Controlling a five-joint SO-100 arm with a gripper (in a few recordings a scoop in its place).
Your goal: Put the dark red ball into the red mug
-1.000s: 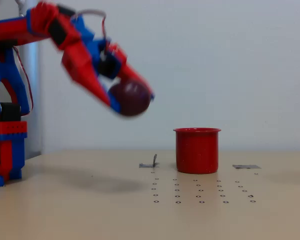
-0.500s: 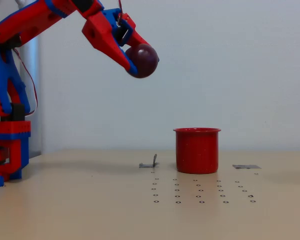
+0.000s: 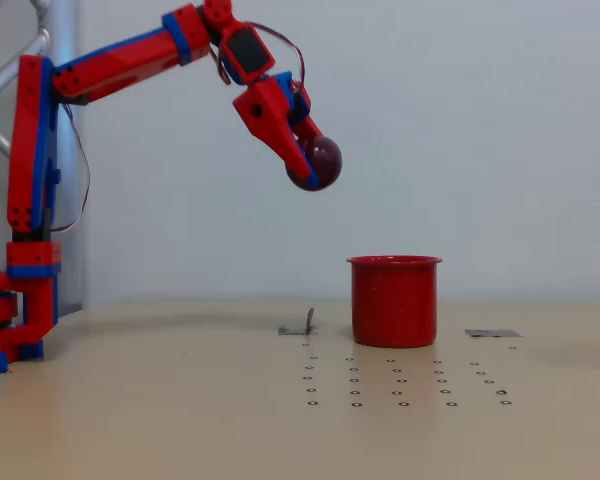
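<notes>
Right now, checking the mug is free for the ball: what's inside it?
The red mug is seen side-on, so its wall hides the inside. The ball is in the gripper, not inside.

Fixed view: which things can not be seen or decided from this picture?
- Inside of the red mug: hidden by its own wall; the camera stands low.
- Far side of the dark red ball: covered by the end effector.
- Small marks on the table: too small to identify.
- Arm base: cut off by the left edge.
</notes>
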